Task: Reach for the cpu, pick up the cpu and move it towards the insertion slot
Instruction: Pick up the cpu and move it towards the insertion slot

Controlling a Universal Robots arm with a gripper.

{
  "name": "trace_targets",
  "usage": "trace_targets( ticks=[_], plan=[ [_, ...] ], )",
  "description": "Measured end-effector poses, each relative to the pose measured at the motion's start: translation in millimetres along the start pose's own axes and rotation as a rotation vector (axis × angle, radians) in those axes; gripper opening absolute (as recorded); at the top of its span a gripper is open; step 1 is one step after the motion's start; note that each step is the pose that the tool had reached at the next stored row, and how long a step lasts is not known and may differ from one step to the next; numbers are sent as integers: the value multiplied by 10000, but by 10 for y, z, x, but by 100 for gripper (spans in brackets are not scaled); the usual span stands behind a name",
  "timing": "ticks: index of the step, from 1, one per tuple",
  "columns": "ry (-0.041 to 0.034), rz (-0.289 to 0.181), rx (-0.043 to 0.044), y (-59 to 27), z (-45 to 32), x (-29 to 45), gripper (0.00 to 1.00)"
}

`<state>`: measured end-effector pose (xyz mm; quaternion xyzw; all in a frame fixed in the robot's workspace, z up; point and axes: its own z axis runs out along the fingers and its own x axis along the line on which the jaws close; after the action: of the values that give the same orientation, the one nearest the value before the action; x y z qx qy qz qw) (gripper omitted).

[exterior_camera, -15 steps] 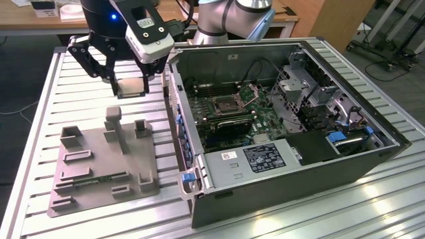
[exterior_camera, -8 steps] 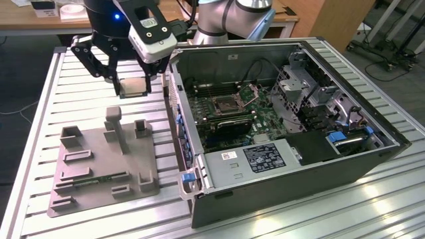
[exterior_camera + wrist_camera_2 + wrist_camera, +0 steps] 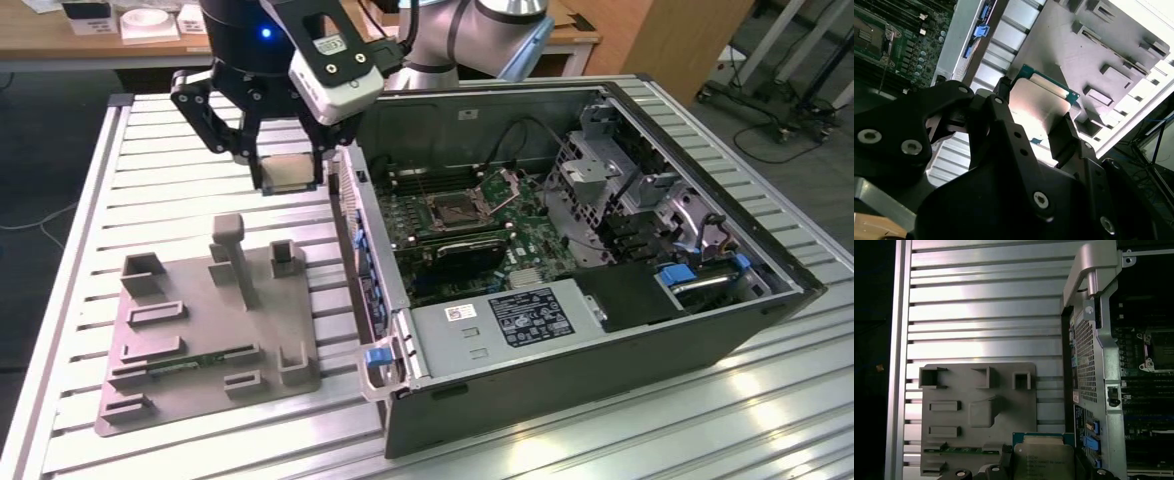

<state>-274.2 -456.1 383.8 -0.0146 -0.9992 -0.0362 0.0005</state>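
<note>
Pincer (image 3: 287,160) closed on two opposite edges of the cpu (image 3: 286,175), held clear above the slatted bench (image 3: 160,190), between the grey tray (image 3: 200,330) and the open computer case (image 3: 747,250), so probably under way to the insertion slot (image 3: 451,208). Flat square chip (image 3: 1044,460), silvery lid, green rim (image 3: 1036,97).

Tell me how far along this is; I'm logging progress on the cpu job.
Done: the cpu is picked up, clamped in the gripper and lifted clear of the grey tray. In hand: it hangs above the table beside the open case, at its wall. Left: the carry to the slot on the board, whose latch stands open.
</note>
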Motion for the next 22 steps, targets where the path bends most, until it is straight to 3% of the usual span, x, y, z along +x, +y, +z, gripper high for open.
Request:
trace_targets(
  ticks=[22],
  plan=[
    [-1, 0, 0, 4, 1, -145, 55]
  ],
)
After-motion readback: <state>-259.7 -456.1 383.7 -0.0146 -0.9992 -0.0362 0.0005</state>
